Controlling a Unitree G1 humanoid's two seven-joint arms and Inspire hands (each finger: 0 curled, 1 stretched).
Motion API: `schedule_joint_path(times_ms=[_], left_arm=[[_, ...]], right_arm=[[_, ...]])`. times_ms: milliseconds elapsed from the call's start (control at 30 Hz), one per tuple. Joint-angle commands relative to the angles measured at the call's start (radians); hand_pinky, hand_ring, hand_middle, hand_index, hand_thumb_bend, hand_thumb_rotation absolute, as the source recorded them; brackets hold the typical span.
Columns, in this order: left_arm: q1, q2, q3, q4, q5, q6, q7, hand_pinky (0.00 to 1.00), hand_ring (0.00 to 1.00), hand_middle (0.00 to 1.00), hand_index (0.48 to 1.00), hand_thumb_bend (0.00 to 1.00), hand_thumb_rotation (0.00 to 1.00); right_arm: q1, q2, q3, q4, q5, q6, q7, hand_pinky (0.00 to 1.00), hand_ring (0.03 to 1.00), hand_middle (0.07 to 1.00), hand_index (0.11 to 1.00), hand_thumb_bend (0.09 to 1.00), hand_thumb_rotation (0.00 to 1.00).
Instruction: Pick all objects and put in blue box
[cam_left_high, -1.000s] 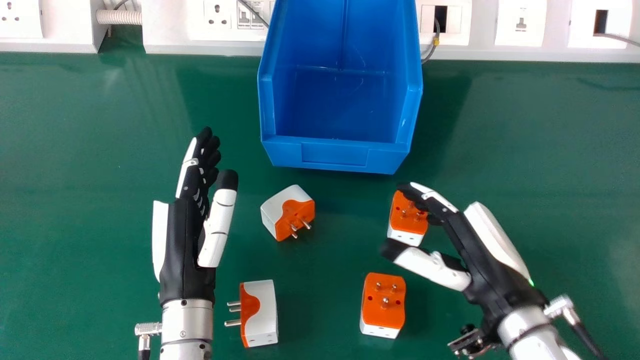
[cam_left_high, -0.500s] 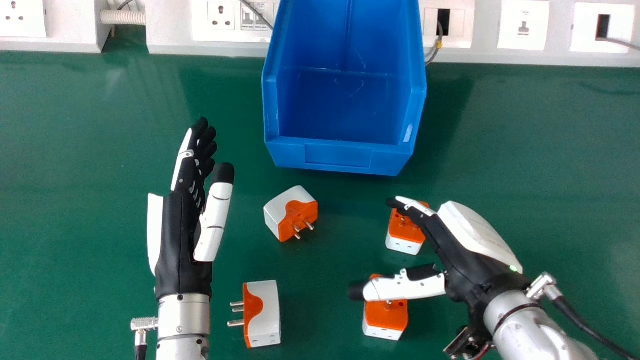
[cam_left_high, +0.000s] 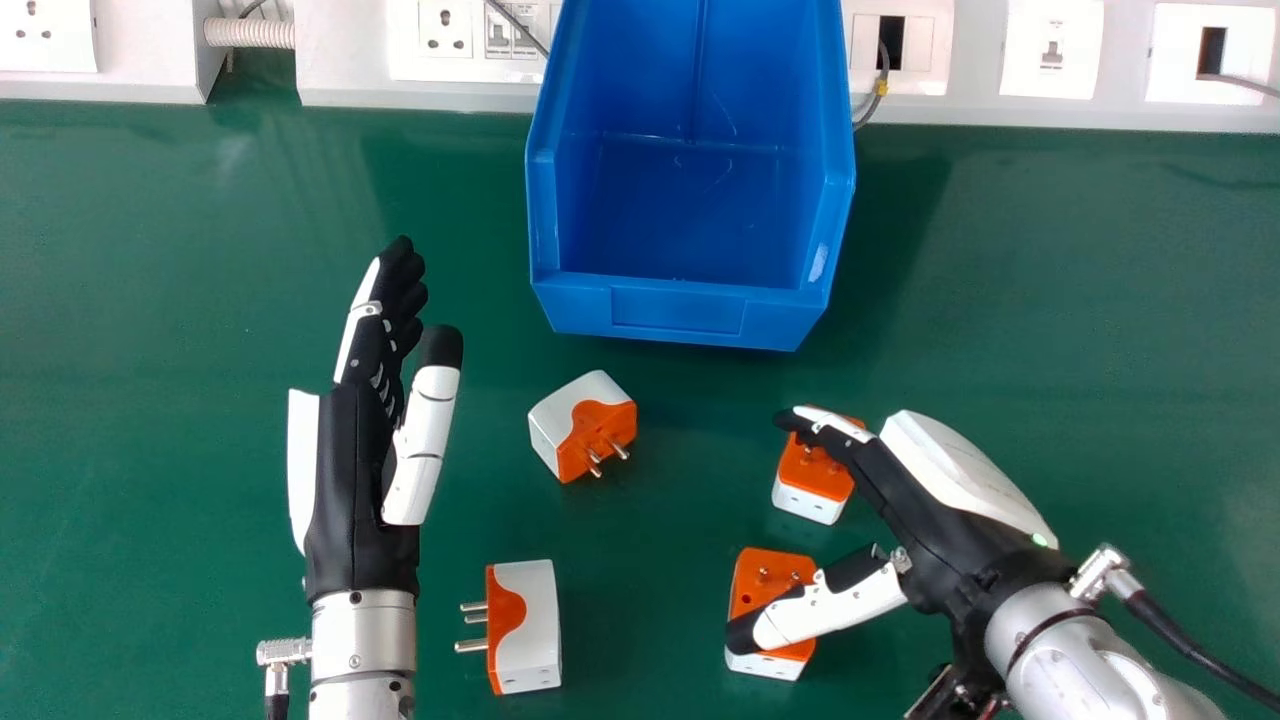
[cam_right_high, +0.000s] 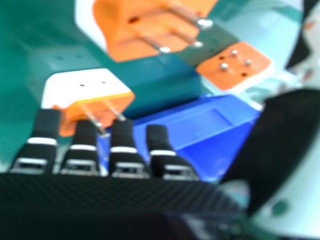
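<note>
Appears to be a laboratory or workshop, judging by green counter (cam_left_high: 200, 300), white power-socket trunking (cam_left_high: 345, 75) along far edge, corrugated conduit (cam_left_high: 250, 33), blue open-front storage bin (cam_left_high: 765, 322).

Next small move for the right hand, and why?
I'd shift the right hand slightly away from the robot before closing it. In the head view its open fingers overlap the far right adapter, but its thumb crosses the near right adapter, so closing here might snag that one instead.
</note>
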Motion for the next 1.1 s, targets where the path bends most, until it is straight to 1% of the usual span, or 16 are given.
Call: schedule_joint_path(times_ms=[0, 200, 300, 433, 567, 767, 833, 867, 967, 1067], left_arm=[[0.008, -0.004, -0.007, -0.026, 0.013, -0.005, 0.004, 0.92, 0.91, 0.92, 0.899, 0.70, 0.88], [0.007, -0.002, -0.012, -0.029, 0.006, -0.003, 0.001, 0.92, 0.91, 0.92, 0.898, 0.70, 0.88], [0.007, -0.001, -0.013, -0.027, 0.004, -0.004, 0.000, 0.92, 0.91, 0.92, 0.898, 0.70, 0.88], [0.008, 0.000, -0.012, -0.028, 0.003, -0.005, 0.000, 0.92, 0.91, 0.92, 0.898, 0.70, 0.88], [0.006, -0.003, -0.014, -0.028, 0.014, -0.002, 0.011, 0.92, 0.91, 0.92, 0.898, 0.70, 0.88], [0.005, 0.000, -0.013, -0.023, 0.015, -0.006, 0.011, 0.92, 0.91, 0.92, 0.897, 0.69, 0.88], [0.007, -0.001, -0.013, -0.027, 0.020, -0.005, 0.015, 0.92, 0.91, 0.92, 0.897, 0.69, 0.88], [0.008, -0.001, -0.014, -0.030, 0.022, -0.004, 0.017, 0.92, 0.91, 0.92, 0.897, 0.69, 0.88], [0.009, -0.001, -0.015, -0.031, 0.026, -0.002, 0.020, 0.92, 0.91, 0.92, 0.897, 0.69, 0.88], [0.010, -0.001, -0.015, -0.034, 0.028, 0.003, 0.023, 0.92, 0.91, 0.92, 0.897, 0.69, 0.88]], right_arm=[[0.030, -0.018, 0.001, -0.006, 0.002, 0.020, 0.017, 0.81, 0.897, 0.902, 0.886, 1.000, 0.25], [0.032, -0.019, 0.005, -0.007, -0.003, 0.018, 0.009, 0.81, 0.897, 0.903, 0.884, 1.000, 0.25], [0.034, -0.019, 0.010, -0.016, -0.005, 0.023, 0.013, 0.81, 0.898, 0.904, 0.884, 1.000, 0.25], [0.038, -0.023, 0.012, -0.022, -0.005, 0.019, 0.011, 0.81, 0.903, 0.909, 0.883, 1.000, 0.25], [0.038, -0.022, 0.007, -0.027, -0.008, 0.008, -0.013, 0.82, 0.904, 0.911, 0.883, 1.000, 0.25], [0.067, -0.012, -0.005, -0.076, 0.000, -0.033, -0.073, 0.83, 0.916, 0.924, 0.890, 1.000, 0.25], [0.091, -0.012, -0.020, -0.081, 0.012, -0.117, -0.157, 0.83, 0.916, 0.924, 0.890, 1.000, 0.25], [0.101, -0.013, -0.027, -0.073, 0.021, -0.170, -0.206, 0.84, 0.929, 0.939, 0.900, 1.000, 0.25], [0.123, -0.018, -0.057, -0.012, 0.078, -0.371, -0.352, 0.84, 0.929, 0.939, 0.900, 1.000, 0.25], [0.126, -0.024, -0.077, 0.068, 0.136, -0.573, -0.461, 0.86, 0.942, 0.951, 0.907, 1.000, 0.24]])
